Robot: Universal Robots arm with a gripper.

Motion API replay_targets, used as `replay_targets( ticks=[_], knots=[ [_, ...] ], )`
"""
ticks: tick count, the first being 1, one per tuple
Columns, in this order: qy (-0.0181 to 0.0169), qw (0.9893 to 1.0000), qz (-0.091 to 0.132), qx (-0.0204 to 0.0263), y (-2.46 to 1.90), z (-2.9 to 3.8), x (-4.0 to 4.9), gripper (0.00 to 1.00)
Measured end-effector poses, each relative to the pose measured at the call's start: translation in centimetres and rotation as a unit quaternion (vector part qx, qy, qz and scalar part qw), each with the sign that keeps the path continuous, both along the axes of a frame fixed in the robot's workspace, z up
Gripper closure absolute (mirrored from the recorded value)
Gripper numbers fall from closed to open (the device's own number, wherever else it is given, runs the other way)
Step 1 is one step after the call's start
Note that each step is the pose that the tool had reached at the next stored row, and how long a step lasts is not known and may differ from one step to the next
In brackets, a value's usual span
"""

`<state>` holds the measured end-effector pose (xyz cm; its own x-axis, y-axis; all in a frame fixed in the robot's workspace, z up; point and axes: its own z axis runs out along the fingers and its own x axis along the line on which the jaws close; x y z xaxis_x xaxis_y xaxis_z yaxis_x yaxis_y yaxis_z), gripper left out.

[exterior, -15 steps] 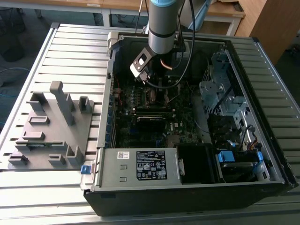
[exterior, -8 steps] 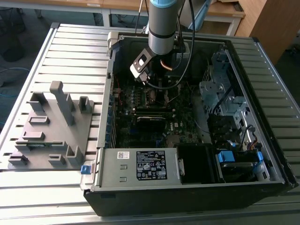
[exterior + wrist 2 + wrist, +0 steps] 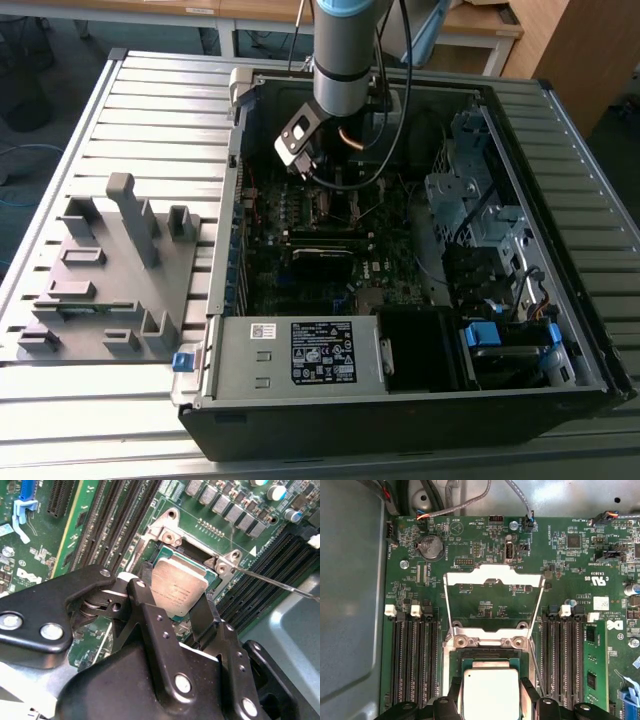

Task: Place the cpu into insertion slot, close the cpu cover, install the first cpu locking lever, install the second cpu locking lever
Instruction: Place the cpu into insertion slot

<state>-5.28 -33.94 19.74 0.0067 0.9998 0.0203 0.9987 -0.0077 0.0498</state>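
Observation:
Both wrist views show my gripper (image 3: 176, 607) (image 3: 491, 702) shut on the cpu (image 3: 179, 587) (image 3: 491, 687), a silver-topped square chip with one black finger on each of two opposite edges. The chip is level over the insertion slot (image 3: 490, 655) (image 3: 192, 550); I cannot tell whether it is seated. The cpu cover (image 3: 492, 574), a silvery frame with a big cut-out, stands swung open beyond the slot's hinge. A thin wire locking lever (image 3: 272, 580) (image 3: 535, 657) sticks out beside the slot, unlatched. In the exterior view the arm reaches down into the open computer case (image 3: 300, 412), and the gripper (image 3: 335, 190) is low over the motherboard.
Long black memory slots (image 3: 412, 660) (image 3: 562, 655) flank the socket on both sides. A grey drive cage (image 3: 470, 200) and case wall close in on the exterior view's right. A power supply (image 3: 295, 352) fills the near side. A grey fixture (image 3: 110, 280) lies on the slatted table at the exterior view's left.

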Motion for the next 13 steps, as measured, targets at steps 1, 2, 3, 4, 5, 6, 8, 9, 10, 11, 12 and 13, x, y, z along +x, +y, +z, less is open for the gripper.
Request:
replay_targets(
  ticks=[1, 2, 3, 4, 5, 6, 8, 9, 10, 11, 12, 13],
  knots=[
    [-0.0001, 1.0, 0.0, 0.0001, 0.1, -0.03, 0.0, 0.46],
    [-0.0001, 1.0, 0.0, 0.0002, 0.17, -0.06, 0.0, 0.46],
    [-0.0001, 1.0, 0.0, 0.0001, 0.22, -0.08, 0.0, 0.46],
    [-0.0001, 1.0, 0.0, 0.0002, 0.25, -0.11, 0.0, 0.46],
    [-0.0001, 1.0, 0.0, 0.0002, 0.26, -0.15, 0.0, 0.46],
    [-0.0001, 1.0, -0.001, 0.0002, 0.26, -0.18, 0.0, 0.46],
    [-0.0001, 1.0, -0.002, 0.0001, 0.26, -0.22, 0.07, 0.46],
    [-0.0001, 1.0, -0.002, 0.0001, 0.26, -0.25, 0.09, 0.46],
    [-0.0001, 1.0, -0.002, 0.0001, 0.26, -0.26, 0.11, 0.46],
    [0.0, 1.0, -0.002, 0.0001, 0.26, -0.28, 0.15, 0.46],
    [0.0, 1.0, -0.003, 0.0001, 0.26, -0.3, 0.22, 0.46],
    [-0.0001, 1.0, -0.003, 0.0001, 0.26, -0.31, 0.24, 0.46]
  ],
)
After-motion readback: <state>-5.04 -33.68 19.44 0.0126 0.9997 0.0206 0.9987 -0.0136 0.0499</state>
